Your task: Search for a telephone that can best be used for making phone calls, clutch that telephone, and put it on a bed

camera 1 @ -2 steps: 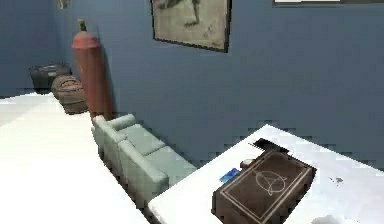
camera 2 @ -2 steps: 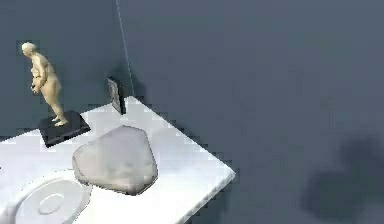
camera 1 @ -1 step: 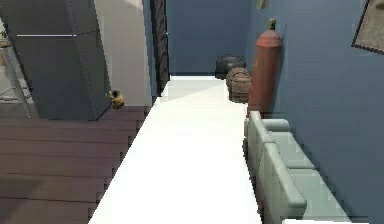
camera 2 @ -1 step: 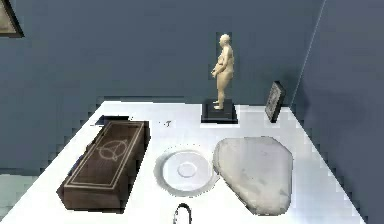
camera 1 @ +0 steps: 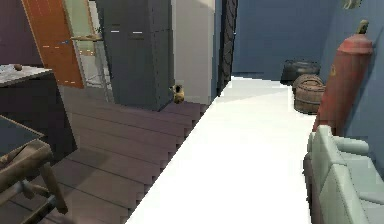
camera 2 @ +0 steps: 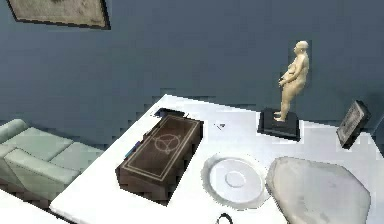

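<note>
Plainly, the gripper's state cannot be told. On the white table (camera 2: 238, 136) a dark brown box (camera 2: 160, 155) lies with its lid down, a white plate (camera 2: 236, 180) just beside it. Behind the box, at the table's far edge, lies a small dark flat thing (camera 2: 170, 112), its long axis along that edge; whether it is the telephone cannot be told

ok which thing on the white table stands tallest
The pale statue on a dark base at the table's far side; the brown box and white plate lie low and flat.
</note>
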You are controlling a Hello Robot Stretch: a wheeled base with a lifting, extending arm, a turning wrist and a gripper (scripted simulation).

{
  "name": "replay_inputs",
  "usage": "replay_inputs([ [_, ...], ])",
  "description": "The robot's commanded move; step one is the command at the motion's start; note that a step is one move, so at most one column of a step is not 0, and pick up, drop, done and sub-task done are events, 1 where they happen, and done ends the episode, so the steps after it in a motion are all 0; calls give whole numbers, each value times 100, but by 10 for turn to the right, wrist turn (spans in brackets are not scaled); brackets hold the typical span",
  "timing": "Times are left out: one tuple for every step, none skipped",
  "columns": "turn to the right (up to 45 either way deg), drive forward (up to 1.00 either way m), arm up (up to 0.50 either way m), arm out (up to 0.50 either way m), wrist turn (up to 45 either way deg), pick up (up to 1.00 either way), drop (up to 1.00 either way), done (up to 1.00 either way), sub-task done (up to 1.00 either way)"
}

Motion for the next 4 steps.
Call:
replay_inputs([
  [0, 0, 50, 0, 0, 0, 0, 0, 0],
  [0, 0, 38, 0, 0, 0, 0, 0, 0],
  [0, 0, 0, 40, 0, 0, 0, 0, 0],
  [0, 0, 0, 0, 450, 0, 0, 0, 0],
])
